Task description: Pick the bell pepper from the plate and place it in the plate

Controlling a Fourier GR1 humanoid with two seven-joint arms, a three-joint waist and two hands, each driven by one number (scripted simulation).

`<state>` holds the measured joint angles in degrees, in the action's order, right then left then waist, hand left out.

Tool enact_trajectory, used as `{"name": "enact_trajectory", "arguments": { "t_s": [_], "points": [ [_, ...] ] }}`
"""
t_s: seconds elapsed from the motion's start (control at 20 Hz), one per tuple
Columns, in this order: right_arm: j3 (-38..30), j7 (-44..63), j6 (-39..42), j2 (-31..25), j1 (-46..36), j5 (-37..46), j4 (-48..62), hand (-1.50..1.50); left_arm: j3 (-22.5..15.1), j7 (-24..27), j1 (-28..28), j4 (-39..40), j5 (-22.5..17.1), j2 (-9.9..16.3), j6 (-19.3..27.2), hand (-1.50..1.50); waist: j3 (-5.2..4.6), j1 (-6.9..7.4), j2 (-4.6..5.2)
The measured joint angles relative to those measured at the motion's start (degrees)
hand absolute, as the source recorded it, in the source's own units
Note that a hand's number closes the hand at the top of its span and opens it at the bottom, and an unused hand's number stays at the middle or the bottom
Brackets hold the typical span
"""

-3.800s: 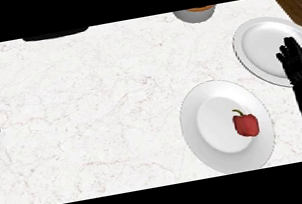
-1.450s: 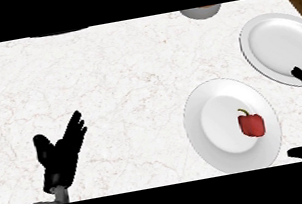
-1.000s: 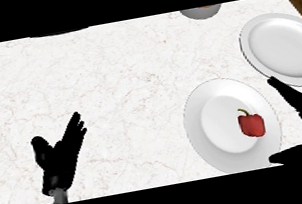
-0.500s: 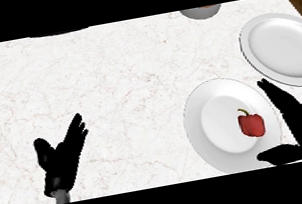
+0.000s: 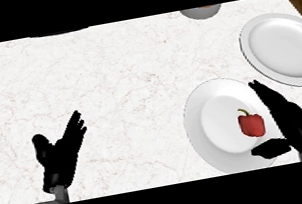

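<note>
Right hand (image 5: 289, 120) hangs unclenched over the near plate's three o'clock rim, fingers straight toward twelve o'clock, thumb jutting to nine; it grasps nothing. Largest is the marble desk (image 5: 120, 79). On it the empty far plate (image 5: 285, 49) sits at one o'clock of the near plate (image 5: 214, 123), rims nearly touching. Resting left hand (image 5: 59, 153), at seven o'clock of the desk, is open. Smallest, the bell pepper (image 5: 252, 123) lies just beside the right thumb, stem at twelve. Best slide toward nine o'clock, then curl fingers around its body, avoiding the stem.
</note>
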<state>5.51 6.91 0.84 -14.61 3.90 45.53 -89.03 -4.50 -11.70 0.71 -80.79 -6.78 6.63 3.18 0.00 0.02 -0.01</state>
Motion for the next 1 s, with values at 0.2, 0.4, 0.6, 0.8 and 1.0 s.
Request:
{"name": "enact_trajectory", "arguments": {
  "t_s": [0.2,0.4,0.6,0.8,1.0],
  "points": [
    [0.91,-0.32,1.48,0.15,-2.58,2.26,3.91,1.50,0.43,-0.12,-0.16,0.34,0.33,-0.03,-0.77,0.00,-0.01,0.07,0.01],
    [2.54,-2.12,-0.93,0.98,-3.56,6.12,6.68,1.50,0.43,-1.13,0.45,-1.41,0.70,-0.42,-0.69,0.00,-0.10,0.08,-0.08],
    [2.03,-3.82,-2.58,0.90,-3.59,8.18,7.28,1.50,1.67,-0.93,-0.15,-0.50,0.59,-0.30,-1.68,0.00,-0.19,0.03,-0.19],
    [3.78,-5.93,-1.97,0.27,-1.55,9.72,4.99,1.50,1.42,-0.79,-0.01,-0.47,1.37,-0.98,-1.47,0.00,-0.15,-0.03,-0.17],
    [11.13,-7.99,-0.23,-1.02,4.91,13.70,-1.58,1.50,1.12,-0.54,1.36,-1.54,1.61,-1.26,-1.23,0.00,-0.34,-0.29,-0.43]
  ]
}}
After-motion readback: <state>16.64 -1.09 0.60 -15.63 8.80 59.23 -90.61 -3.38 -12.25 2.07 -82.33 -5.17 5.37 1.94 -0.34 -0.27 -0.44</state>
